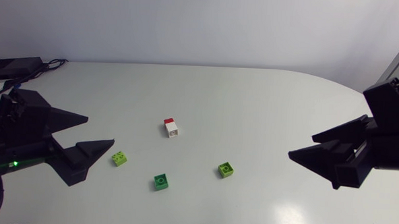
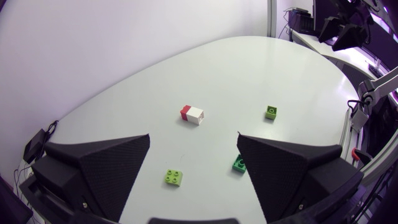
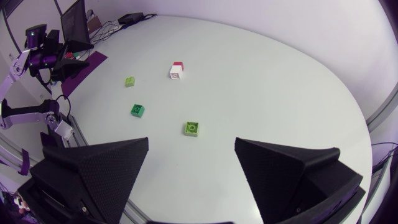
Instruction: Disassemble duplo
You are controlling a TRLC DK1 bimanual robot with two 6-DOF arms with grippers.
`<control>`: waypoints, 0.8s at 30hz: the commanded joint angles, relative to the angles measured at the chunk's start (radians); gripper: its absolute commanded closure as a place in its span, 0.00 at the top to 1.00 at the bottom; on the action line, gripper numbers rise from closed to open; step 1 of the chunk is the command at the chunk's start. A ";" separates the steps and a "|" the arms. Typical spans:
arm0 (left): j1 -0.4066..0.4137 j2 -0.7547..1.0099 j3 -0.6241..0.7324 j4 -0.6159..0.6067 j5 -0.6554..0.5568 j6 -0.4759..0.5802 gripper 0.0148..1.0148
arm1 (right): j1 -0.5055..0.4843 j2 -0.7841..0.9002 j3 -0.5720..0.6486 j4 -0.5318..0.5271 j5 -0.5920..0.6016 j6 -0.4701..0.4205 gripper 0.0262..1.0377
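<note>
Since the red-and-white stack (image 1: 172, 128) is the only piece still joined, that is the one to split. It sits just left of centre in the head view and seems tipped on its side, though I'm not sure. The red brick (image 1: 170, 121) is toward the top of the frame and the white brick (image 1: 173, 131) is below it.

Judged handling: hard plastic, light, rigid, with smooth sides and a tight stud fit. It will likely skid on the table (image 1: 254, 101) if only one arm pushes it. Best hold is one gripper across the white brick's flat sides and the other across the red, both off the seam, then tilt apart. The red part looks thin, so there is little to grip and it may slip.

Loose pieces lie lower in the frame, all apart from each other and from the stack:
- light green brick (image 1: 120, 158), lower left
- dark green brick (image 1: 161, 182), lower centre
- lime brick (image 1: 226, 169), right of centre

At frame left, the left gripper (image 1: 99, 131) has its jaws spread and empty, with the light green brick just beside its lower finger. At frame right, the right gripper (image 1: 302, 146) also has its jaws spread and empty, well apart from every brick.
</note>
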 commanded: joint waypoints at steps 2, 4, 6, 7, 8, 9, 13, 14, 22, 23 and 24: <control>-0.008 0.003 -0.029 0.009 0.007 0.018 0.96 | 0.003 -0.007 -0.027 -0.008 0.002 -0.011 0.96; -0.011 0.003 -0.029 0.009 0.007 0.018 0.96 | 0.003 -0.007 -0.028 -0.006 0.002 -0.013 0.96; -0.011 0.003 -0.031 0.009 0.007 0.018 0.96 | 0.004 -0.007 -0.030 -0.003 0.002 -0.011 0.96; -0.010 0.003 -0.031 0.009 0.007 0.018 0.96 | 0.004 -0.006 -0.030 -0.002 0.002 -0.011 0.96; -0.010 0.003 -0.031 0.009 0.007 0.018 0.96 | 0.004 -0.004 -0.030 -0.002 0.002 -0.013 0.96; -0.010 0.005 -0.029 0.009 0.007 0.020 0.96 | 0.006 -0.003 -0.030 0.000 0.002 -0.011 0.96; -0.005 0.035 -0.021 0.032 0.012 0.038 0.96 | 0.006 0.010 -0.021 0.001 0.002 -0.013 0.96; -0.001 0.051 -0.017 0.042 0.012 0.047 0.96 | 0.006 0.014 -0.016 0.001 0.002 -0.014 0.96; 0.101 0.315 0.063 0.177 0.095 0.146 0.96 | 0.013 0.040 -0.018 0.012 0.004 -0.027 0.96; 0.105 0.365 0.078 0.197 0.095 0.155 0.96 | 0.012 0.042 -0.022 0.012 0.002 -0.031 0.96; 0.107 0.416 0.095 0.218 0.095 0.159 0.96 | 0.012 0.043 -0.025 0.015 0.002 -0.034 0.96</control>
